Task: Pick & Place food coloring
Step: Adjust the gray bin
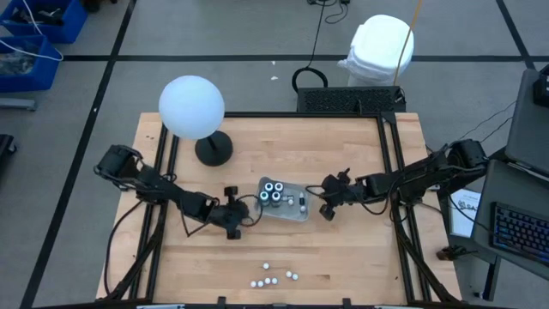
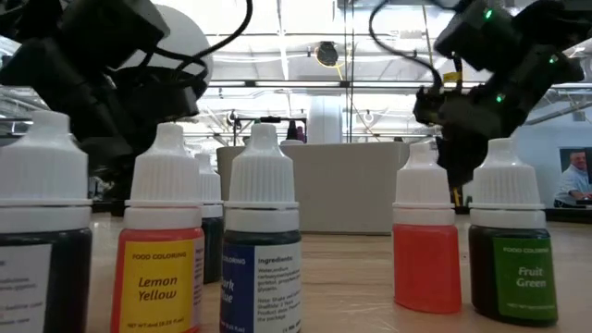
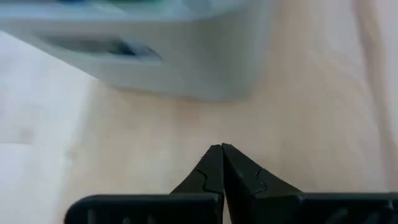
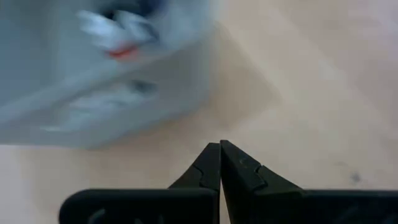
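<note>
A clear plastic tray (image 1: 296,209) sits mid-table with several dark round jars (image 1: 273,193) of food coloring, pale rings on top, standing in its left part. Several white-capped vials (image 1: 274,276) stand upright near the table's front edge. The low view shows them close up, among them a lemon-yellow vial (image 2: 157,277) and a green vial (image 2: 513,273). My left gripper (image 1: 247,211) is shut just left of the tray (image 3: 155,56), its tips (image 3: 221,147) over bare wood. My right gripper (image 1: 317,200) is shut just right of the tray (image 4: 106,87), tips (image 4: 219,144) short of it.
A white globe lamp (image 1: 191,106) on a dark round base (image 1: 214,148) stands at the back left of the table. Black frame rails (image 1: 390,172) run along the table's left and right sides. Bare wood (image 1: 343,257) lies between the tray and the vials.
</note>
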`<action>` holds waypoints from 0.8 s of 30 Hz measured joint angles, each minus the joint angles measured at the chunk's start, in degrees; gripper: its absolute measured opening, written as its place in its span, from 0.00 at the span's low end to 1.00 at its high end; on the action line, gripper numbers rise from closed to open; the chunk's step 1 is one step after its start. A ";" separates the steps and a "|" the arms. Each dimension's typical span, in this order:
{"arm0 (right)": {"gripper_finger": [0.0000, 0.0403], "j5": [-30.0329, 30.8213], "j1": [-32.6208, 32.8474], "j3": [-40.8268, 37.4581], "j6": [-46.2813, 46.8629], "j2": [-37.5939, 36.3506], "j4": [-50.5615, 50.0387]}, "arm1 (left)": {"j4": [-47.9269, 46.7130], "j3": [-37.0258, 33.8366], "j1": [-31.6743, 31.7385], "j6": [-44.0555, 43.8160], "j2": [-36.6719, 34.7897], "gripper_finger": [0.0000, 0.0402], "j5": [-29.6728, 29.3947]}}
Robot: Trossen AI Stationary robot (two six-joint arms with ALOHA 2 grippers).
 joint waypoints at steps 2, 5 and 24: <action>0.00 -0.60 1.04 0.05 -1.42 1.07 4.16 | 2.24 0.05 1.11 1.27 -0.10 0.02 -1.47; 0.00 1.47 1.81 0.09 -3.14 1.94 7.70 | 5.41 0.15 3.27 2.78 1.27 0.02 0.32; 0.00 3.94 -0.69 0.00 -6.31 1.96 8.56 | 13.92 1.03 4.81 5.54 7.23 0.01 6.67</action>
